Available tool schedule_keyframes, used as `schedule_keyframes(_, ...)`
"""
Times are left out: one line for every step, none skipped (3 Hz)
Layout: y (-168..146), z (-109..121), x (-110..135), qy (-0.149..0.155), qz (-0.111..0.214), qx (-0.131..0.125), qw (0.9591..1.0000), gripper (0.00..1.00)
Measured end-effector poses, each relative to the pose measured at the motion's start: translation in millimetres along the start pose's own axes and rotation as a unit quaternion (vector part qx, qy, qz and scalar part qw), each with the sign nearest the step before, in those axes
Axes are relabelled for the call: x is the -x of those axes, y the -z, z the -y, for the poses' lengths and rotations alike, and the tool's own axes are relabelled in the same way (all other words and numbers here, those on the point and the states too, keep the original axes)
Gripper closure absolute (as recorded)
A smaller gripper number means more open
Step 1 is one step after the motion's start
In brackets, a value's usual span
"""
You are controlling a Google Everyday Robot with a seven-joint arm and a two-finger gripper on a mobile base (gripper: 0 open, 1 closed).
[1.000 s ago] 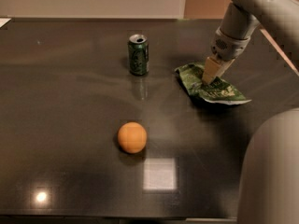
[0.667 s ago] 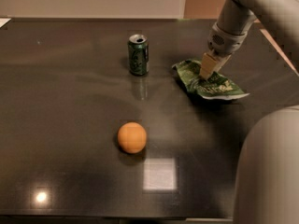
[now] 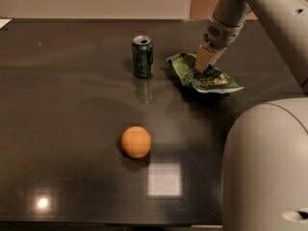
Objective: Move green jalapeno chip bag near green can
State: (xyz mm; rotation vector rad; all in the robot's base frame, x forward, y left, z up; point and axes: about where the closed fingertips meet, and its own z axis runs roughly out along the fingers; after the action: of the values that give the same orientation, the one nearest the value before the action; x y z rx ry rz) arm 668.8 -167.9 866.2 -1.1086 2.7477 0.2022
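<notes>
One gripper (image 3: 204, 66), far right of the table (image 3: 72, 105), fingers pinched on the upper part of the green chip bag (image 3: 211, 79). Bag hangs just above the tabletop, left corner near the green can (image 3: 142, 57), not touching. Risks, I'd say: thin pinch slips, or bag bumps the can & tips it. Room: small gap to the can; table's right edge not far off; orange ball (image 3: 136, 141) well apart, towards the front.

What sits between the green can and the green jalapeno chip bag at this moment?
Nothing: only bare dark tabletop separates green can and green jalapeno chip bag, camera view. The gripper pinches the bag's top.
</notes>
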Motion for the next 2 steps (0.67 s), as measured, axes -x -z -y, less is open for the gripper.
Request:
schedule_keyframes(-4, -1, 25, 0.005, 0.010, 0.004, 0.9999, 1.00)
schedule_keyframes(-11, -5, 49, 0.011, 0.014, 0.006, 0.9998, 1.00)
